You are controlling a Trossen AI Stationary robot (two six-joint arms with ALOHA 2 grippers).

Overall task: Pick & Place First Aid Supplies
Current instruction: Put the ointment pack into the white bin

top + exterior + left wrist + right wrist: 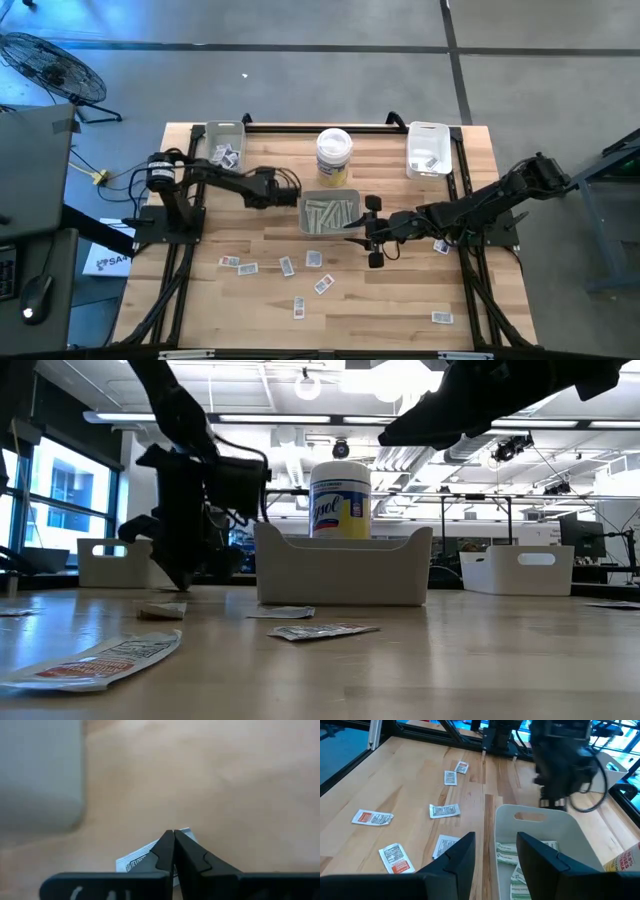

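Note:
My left gripper [293, 192] [173, 839] stands low over the table, just left of the grey tray [303, 214], shut, with a small white printed packet [134, 860] at its tips. My right gripper [366, 232] [495, 847] hangs open above the tray's right end, touching nothing. The tray [540, 813] holds several long pale strips [328, 215]. More packets [287, 266] lie flat on the wood nearer the front edge. My left gripper has the white packet between its shut fingertips, which slant down from the table's left. The packet shows on both sides of the tips, its printed face [145, 854] toward the camera. The fingers hide the pinched spot. I cannot tell whether the packet touches the table.
A white tub with a yellow label [334, 155] stands behind the grey tray. A grey bin [222, 142] with packets sits at the far left, a white bin [428, 150] at the far right. Loose packets [322, 284] [441, 317] dot the near half.

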